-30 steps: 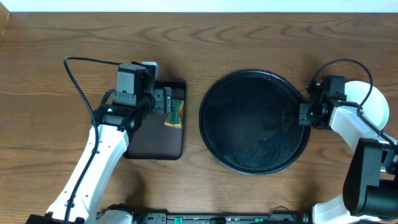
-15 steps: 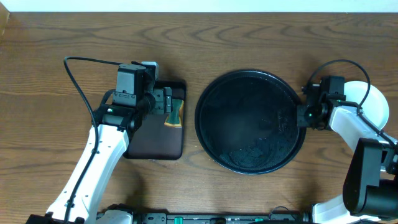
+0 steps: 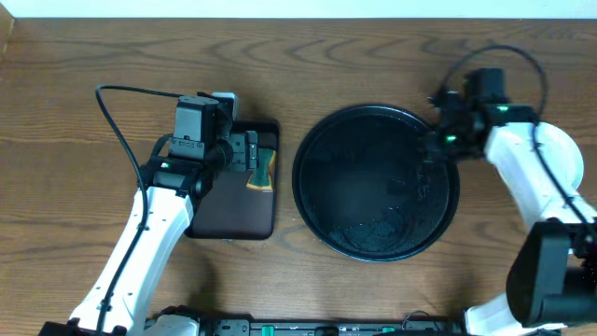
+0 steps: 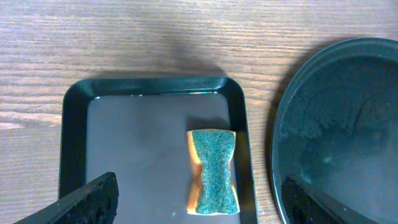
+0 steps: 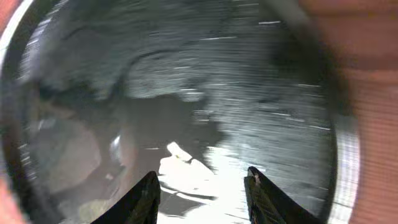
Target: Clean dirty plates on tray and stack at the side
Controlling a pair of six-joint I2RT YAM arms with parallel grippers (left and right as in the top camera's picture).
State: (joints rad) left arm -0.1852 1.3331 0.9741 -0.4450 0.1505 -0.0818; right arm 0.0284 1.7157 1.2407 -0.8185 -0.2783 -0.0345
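The round black tray lies mid-table, wet and glossy, with no plate on it. It fills the right wrist view. A pale plate stack sits at the far right, mostly hidden by my right arm. My right gripper is open and empty, hovering over the tray's upper right part. My left gripper is open and empty, high above a green-and-yellow sponge.
The sponge lies at the right side of a small rectangular dark tray, left of the round tray. A black cable loops from the left arm.
The round tray slid slightly left. My right gripper then lifted and swung back and left, from the tray's right rim to over its upper right part. The left arm has not moved.
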